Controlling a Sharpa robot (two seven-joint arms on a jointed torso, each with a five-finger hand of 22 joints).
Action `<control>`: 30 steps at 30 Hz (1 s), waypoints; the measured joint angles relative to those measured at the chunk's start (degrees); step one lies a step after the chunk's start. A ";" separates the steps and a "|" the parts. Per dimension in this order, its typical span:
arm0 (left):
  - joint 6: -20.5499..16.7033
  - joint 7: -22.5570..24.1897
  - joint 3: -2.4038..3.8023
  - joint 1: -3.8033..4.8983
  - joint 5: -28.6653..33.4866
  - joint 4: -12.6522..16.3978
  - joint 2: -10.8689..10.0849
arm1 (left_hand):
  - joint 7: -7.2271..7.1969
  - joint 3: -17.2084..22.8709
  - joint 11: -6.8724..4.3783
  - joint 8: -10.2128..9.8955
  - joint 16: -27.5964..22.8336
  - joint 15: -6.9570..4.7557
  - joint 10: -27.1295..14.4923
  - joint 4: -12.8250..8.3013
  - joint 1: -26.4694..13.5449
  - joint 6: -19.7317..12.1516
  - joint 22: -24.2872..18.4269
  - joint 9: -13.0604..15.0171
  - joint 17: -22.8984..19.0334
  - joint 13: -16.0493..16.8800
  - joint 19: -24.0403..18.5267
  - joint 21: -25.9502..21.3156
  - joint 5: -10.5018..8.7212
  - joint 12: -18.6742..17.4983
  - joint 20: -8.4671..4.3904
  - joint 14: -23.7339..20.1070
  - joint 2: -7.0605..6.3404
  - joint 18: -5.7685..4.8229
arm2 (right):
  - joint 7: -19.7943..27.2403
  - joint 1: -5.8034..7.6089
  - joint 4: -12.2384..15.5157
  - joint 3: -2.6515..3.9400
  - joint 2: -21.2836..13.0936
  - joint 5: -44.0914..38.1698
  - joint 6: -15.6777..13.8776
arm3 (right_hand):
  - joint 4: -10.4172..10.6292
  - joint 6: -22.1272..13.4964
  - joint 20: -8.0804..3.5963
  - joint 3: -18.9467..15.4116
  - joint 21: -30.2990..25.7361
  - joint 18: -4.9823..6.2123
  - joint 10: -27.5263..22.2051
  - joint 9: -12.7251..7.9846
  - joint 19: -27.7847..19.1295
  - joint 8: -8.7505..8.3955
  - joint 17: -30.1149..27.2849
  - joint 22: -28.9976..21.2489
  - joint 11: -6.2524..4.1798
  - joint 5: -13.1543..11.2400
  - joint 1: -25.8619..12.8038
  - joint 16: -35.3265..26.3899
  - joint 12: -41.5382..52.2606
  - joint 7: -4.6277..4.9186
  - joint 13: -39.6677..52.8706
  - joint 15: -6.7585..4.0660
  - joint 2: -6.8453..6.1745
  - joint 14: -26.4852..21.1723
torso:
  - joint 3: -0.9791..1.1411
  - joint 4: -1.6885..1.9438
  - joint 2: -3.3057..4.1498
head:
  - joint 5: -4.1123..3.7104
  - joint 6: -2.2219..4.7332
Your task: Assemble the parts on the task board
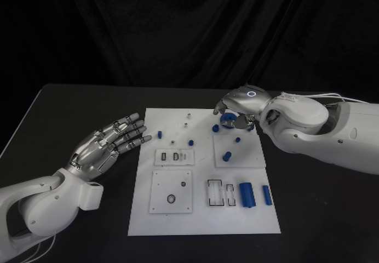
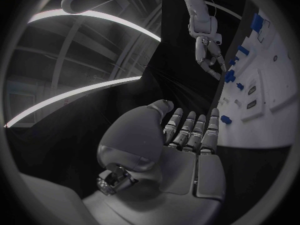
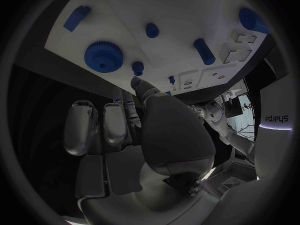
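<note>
On the near end of the white task board (image 1: 204, 219), which lies in the middle of the black bench (image 1: 71, 109), two blue cylinders (image 1: 248, 194) lie side by side at the right, a thick one and a thinner one just beside it, next to a pair of narrow slotted holders (image 1: 214, 193). Left of these sits a square plate (image 1: 171, 190) with a dark oval ring on it. The left hand (image 1: 110, 143) hovers over the bench just off the board's left edge, palm up, fingers straight and spread apart, holding nothing; the left wrist view shows the same flat, open-fingered pose (image 2: 187, 135) with the board running past the fingertips. Farther along, a small raised block (image 1: 173, 157) with two slots sits mid-board, and to its right a second square plate (image 1: 239, 150) carries a short blue peg (image 1: 227, 156) and another small blue part near its far edge. A few more small blue parts (image 1: 160, 133) are scattered on the far half. At the far right corner the right hand (image 1: 237, 107) is curled down over the board, its fingers closing around a blue gear (image 1: 229, 120); in the right wrist view the gear (image 3: 103, 56) lies on the board near the fingertips (image 3: 139, 82), and whether the fingers actually grip it I cannot tell.
</note>
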 measured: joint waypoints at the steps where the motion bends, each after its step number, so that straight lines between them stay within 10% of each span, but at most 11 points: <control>1: 0.02 0.00 0.00 0.00 0.01 -0.04 0.03 | 0.00 0.00 0.00 0.00 0.00 0.09 0.00 0.00 0.00 0.00 0.00 0.00 0.00 0.00 0.00 0.00 0.00 0.00 0.00 -0.09 0.00 0.00 | 0.05 -0.12 0.10 0.00 -0.13 0.08 -0.05 | -0.14 0.00 0.00 0.14 0.00 0.00 0.22 0.03 0.00 -0.09 0.11 0.00 -0.05 0.10 0.00 0.00 0.00 0.00 0.00 0.00 0.00 0.00 | 0.00 -0.01 0.01 | 0.00 0.00; 30: 0.77 0.02 -0.07 0.00 0.50 -0.83 0.56 | 0.21 0.47 0.20 0.00 0.00 0.09 -0.20 -0.15 -0.22 -0.21 -0.15 0.00 0.01 0.00 -0.41 -0.21 0.00 0.19 -0.01 -0.09 -0.23 0.01 | 1.38 -3.60 -3.13 0.00 1.79 0.97 -2.41 | 0.31 0.41 0.14 0.78 0.00 0.01 0.46 0.30 -0.13 -0.35 -0.09 -0.28 0.11 0.27 -0.44 0.00 0.00 0.41 -0.02 0.14 0.45 0.14 | -0.06 0.05 0.10 | -0.35 -0.20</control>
